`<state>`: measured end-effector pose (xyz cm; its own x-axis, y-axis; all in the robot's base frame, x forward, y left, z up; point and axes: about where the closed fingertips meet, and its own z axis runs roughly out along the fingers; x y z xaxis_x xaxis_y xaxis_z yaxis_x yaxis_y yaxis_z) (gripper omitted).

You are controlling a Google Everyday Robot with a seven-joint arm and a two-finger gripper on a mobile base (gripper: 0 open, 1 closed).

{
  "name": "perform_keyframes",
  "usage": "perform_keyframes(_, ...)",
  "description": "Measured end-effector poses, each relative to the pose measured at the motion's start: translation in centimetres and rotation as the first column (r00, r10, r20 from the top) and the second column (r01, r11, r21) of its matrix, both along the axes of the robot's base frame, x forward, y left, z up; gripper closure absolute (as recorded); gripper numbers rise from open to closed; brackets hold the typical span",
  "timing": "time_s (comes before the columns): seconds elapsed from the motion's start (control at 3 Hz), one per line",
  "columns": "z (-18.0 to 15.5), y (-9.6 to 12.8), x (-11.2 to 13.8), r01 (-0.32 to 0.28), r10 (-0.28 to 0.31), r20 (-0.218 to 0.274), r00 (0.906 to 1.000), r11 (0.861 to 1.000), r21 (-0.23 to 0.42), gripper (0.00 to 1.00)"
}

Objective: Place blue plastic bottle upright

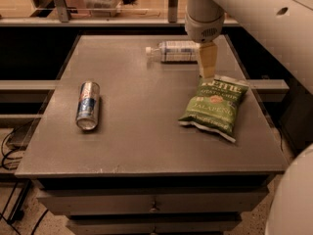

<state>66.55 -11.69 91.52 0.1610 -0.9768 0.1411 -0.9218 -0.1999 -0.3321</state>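
The blue plastic bottle (175,51) lies on its side at the far middle of the grey table (137,131), its white cap pointing left. My gripper (207,68) hangs from the white arm just to the right of the bottle's base end. It sits a little nearer to the camera than the bottle and above the top edge of the chip bag. It holds nothing that I can see.
A green jalapeño chip bag (213,106) lies flat on the right side of the table. A blue-silver can (87,105) lies on its side at the left. Drawers sit under the table's front edge. A shelf rail runs behind the table.
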Motion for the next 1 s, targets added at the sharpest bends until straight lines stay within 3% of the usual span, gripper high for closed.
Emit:
perform_keyframes(0.33,0.53,2.72,6.82,-0.019,0.016,0.049,0.9987,0.998,0.052,0.00)
perform_keyframes(1.0,-0.09,3.33,7.68,-0.015,0.013,0.052,0.9986,0.999,0.035,0.00)
